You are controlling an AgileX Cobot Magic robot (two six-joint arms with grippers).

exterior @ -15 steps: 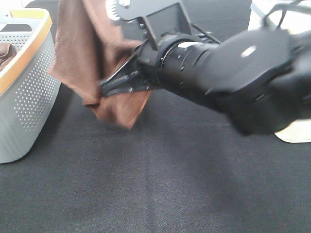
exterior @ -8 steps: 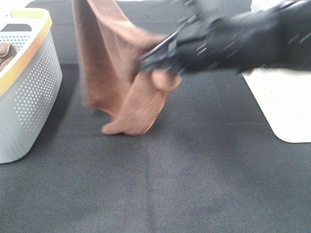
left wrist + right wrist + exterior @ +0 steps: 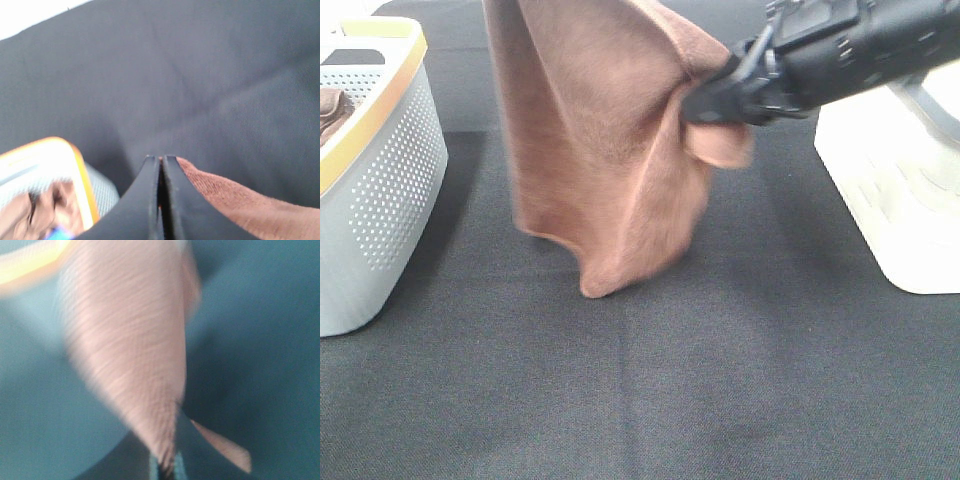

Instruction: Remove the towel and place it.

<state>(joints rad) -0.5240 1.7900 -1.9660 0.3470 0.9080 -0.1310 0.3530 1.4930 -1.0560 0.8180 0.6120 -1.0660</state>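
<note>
Left gripper (image 3: 161,162) and right gripper (image 3: 705,103) each pinch a separate edge of the towel (image 3: 600,150), so it hangs spread above the table (image 3: 720,380), clear of the basket (image 3: 390,190).

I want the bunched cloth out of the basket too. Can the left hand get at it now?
Probably not yet: the left hand is shut on the towel, holding it up. The basket is open-topped over the bunched cloth, so nothing else seems to block it.
</note>
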